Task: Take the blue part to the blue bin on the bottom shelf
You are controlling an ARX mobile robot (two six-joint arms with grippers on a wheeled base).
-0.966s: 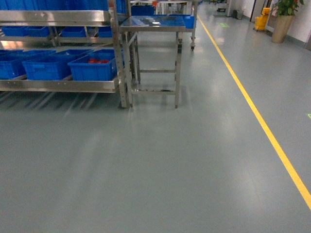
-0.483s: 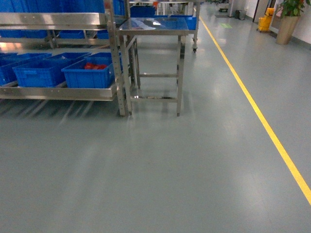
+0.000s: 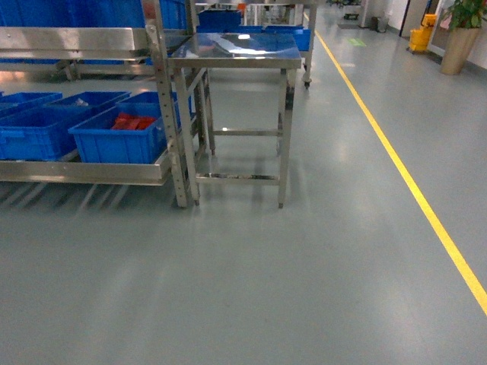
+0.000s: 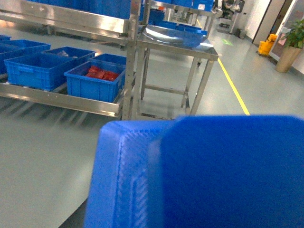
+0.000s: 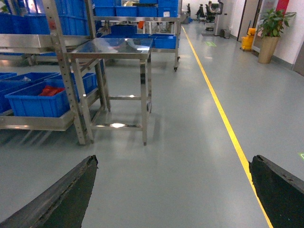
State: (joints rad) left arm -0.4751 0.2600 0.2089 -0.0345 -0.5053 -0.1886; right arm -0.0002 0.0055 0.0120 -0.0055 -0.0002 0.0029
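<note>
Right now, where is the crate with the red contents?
In the head view, the crate with red contents sits at the left on the bottom shelf, rightmost in the row of blue crates, beside the rack post and the steel table.

Shiny steel bottom shelf (image 3: 84, 171), plastic crates (image 3: 118, 144)

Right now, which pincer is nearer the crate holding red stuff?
Left, probably. The crate sits far ahead to the left of both; the left pincer is hidden behind a blue surface, the right pincer open, farther right.

Blue crates (image 3: 118, 141) w/ red contents, shiny steel rack (image 3: 84, 171) & table (image 3: 232, 49), grey floor (image 3: 251, 281), yellow line (image 3: 403, 179).
</note>
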